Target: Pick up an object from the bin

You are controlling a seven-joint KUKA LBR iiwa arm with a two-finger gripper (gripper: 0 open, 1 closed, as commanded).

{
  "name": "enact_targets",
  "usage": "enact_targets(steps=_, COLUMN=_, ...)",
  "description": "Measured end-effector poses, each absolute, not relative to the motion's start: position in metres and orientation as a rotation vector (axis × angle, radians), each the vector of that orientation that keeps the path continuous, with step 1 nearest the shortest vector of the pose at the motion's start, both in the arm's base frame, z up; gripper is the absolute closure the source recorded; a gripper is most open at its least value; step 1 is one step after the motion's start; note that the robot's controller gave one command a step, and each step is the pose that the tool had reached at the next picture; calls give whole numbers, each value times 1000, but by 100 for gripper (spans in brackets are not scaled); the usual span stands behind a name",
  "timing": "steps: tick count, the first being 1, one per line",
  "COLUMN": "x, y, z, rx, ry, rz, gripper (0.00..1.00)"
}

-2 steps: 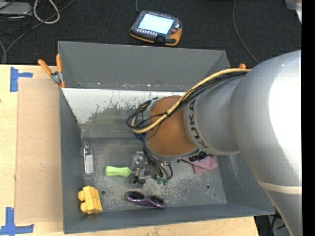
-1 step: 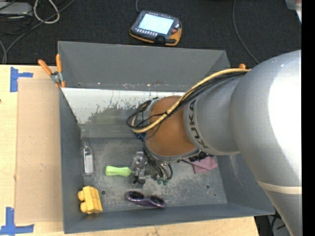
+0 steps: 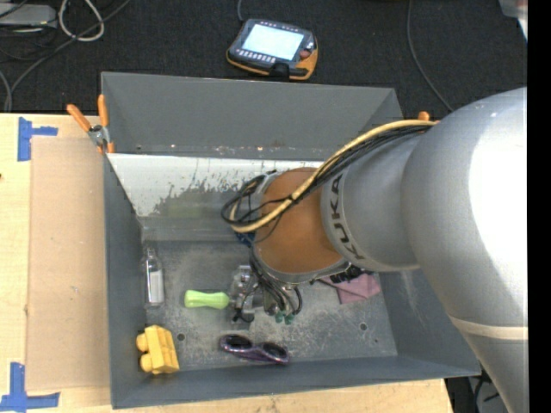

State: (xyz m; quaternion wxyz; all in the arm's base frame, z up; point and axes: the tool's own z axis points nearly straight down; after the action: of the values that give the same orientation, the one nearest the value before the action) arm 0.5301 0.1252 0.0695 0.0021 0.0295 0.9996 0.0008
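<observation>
While our fingers [image 3: 247,305] hang low just beside the lime-green peg [image 3: 207,298], likely lining up a grasp, we cannot tell whether they are spread or pressed together.

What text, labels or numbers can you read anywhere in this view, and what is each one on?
"KUKA": dark letters running across the grey arm, beside its orange cover.
Pendant screen on the floor beyond the bin: lit, but its writing is too small to read.
Yellow block, green piece, purple item in the bin: no lettering visible.
</observation>
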Motion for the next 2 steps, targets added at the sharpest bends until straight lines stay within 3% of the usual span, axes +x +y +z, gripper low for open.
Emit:
enact_targets(steps=1, x=507, y=51, z=72, rx=235, ry=3133, rz=2, gripper=100)
enact_targets(steps=2, x=507, y=51, z=72, rx=236, ry=3133, rz=2, gripper=100)
